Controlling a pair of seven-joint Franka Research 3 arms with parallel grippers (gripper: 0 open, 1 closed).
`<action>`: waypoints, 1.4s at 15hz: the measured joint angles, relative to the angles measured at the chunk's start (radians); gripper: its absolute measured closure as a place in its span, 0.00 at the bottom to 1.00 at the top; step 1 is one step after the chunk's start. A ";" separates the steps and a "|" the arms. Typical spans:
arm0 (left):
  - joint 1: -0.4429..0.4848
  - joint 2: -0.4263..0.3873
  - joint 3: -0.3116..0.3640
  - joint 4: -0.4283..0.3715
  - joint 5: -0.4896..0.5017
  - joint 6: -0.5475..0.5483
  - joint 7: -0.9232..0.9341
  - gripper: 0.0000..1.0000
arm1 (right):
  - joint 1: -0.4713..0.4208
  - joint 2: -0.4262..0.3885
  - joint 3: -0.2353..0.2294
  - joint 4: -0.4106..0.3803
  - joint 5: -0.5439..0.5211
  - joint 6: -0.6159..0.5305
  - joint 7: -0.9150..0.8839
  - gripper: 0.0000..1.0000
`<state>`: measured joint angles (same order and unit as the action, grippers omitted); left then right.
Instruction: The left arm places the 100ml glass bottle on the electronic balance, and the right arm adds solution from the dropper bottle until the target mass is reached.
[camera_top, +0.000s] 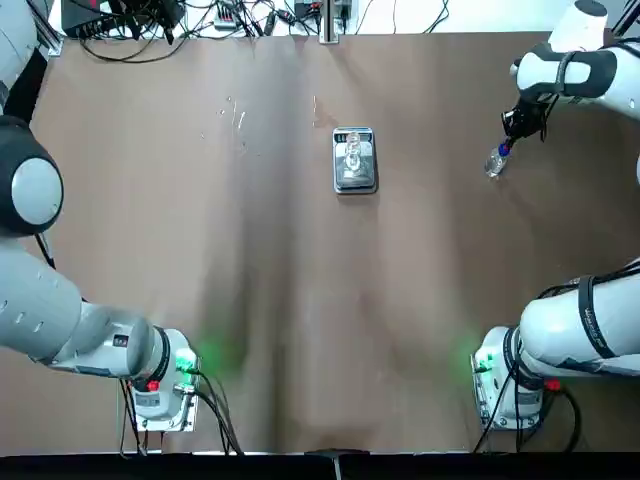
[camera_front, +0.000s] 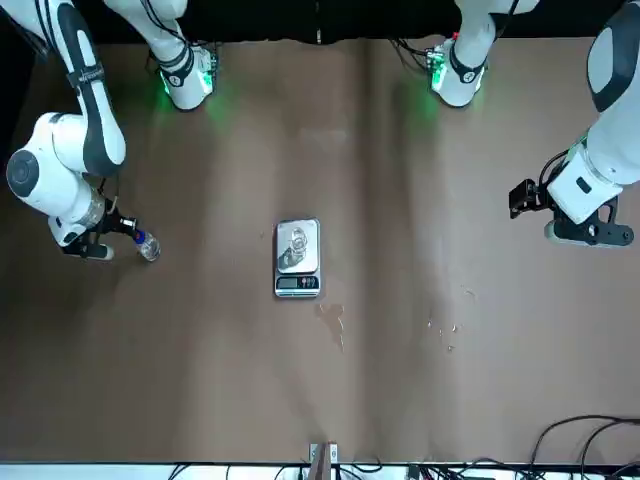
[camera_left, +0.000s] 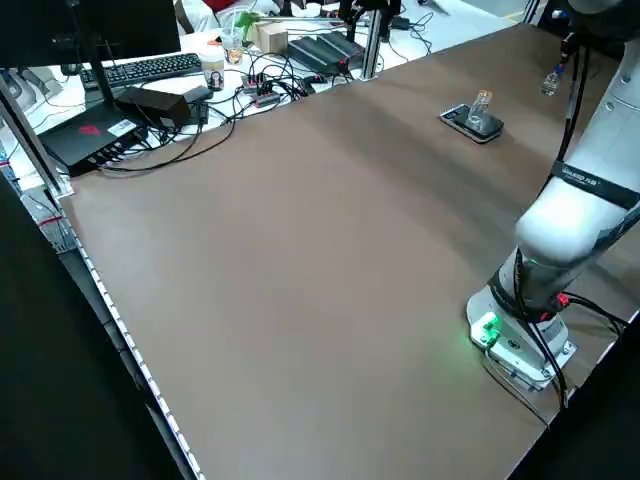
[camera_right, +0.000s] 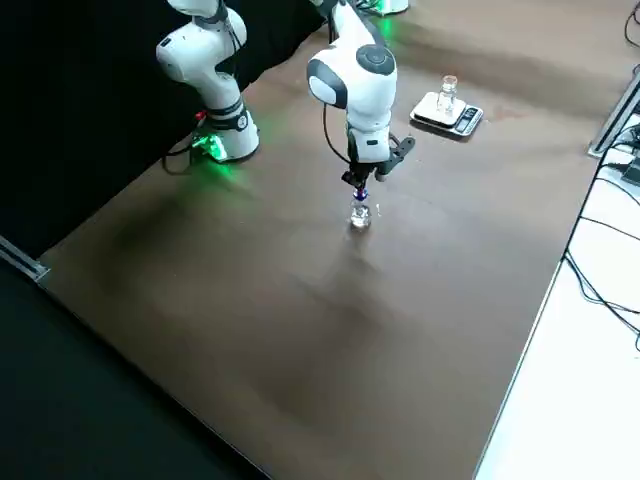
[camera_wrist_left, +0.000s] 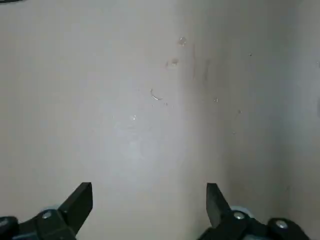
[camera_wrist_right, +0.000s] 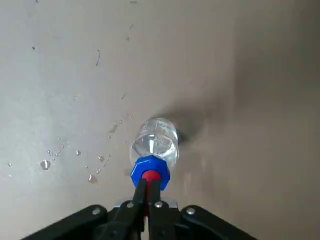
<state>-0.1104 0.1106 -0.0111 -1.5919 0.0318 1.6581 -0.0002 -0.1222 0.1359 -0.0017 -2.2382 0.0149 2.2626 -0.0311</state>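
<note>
Gripper on your right arm (camera_right: 370, 125), the right gripper (camera_wrist_right: 149, 183), is pressed together on the red top of the dropper bottle (camera_wrist_right: 156, 142), just past its blue collar (camera_wrist_right: 150, 169). You have that bottle at the far right part of the table (camera_top: 280, 300), collar up and clear body down in the right side view; can't tell if its base touches the tabletop. Clear liquid shows inside.

Droplets (camera_wrist_right: 45, 164) dot the table surface near the bottle in your right wrist view.

Farther in, midway between the left and right edges and nearer the far edge, you've got the scale (camera_front: 298, 258) lying flat, its display (camera_front: 298, 283) at the end facing the far edge. The glass bottle (camera_right: 448, 92) stands upright on the scale's pan, well apart from the dropper bottle. A wet-looking patch (camera_front: 332, 320) sits just beside the scale, off its display end.

Your left arm (camera_top: 60, 310) is over at the left side, its left gripper (camera_wrist_left: 151, 190) above the tabletop near the left edge, fingers spread wide with bare tabletop between them. More droplets (camera_wrist_left: 182, 41) under it.

Past the far edge you have cables (camera_left: 235, 105), a keyboard (camera_left: 155, 68) and a monitor (camera_left: 110, 35).
</note>
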 joint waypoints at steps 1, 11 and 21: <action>0.000 0.000 0.000 0.000 0.000 0.000 0.000 0.00 | 0.000 0.000 0.000 0.004 0.000 -0.005 0.000 0.96; 0.000 0.000 0.000 0.000 0.000 0.000 0.000 0.00 | 0.000 -0.002 -0.003 0.069 0.000 -0.078 0.000 0.96; 0.000 0.000 0.000 0.000 0.000 0.000 0.000 0.00 | 0.000 -0.002 -0.003 0.104 0.000 -0.118 0.000 0.94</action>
<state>-0.1104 0.1106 -0.0111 -1.5919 0.0318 1.6581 -0.0002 -0.1226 0.1340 -0.0050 -2.1341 0.0148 2.1448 -0.0311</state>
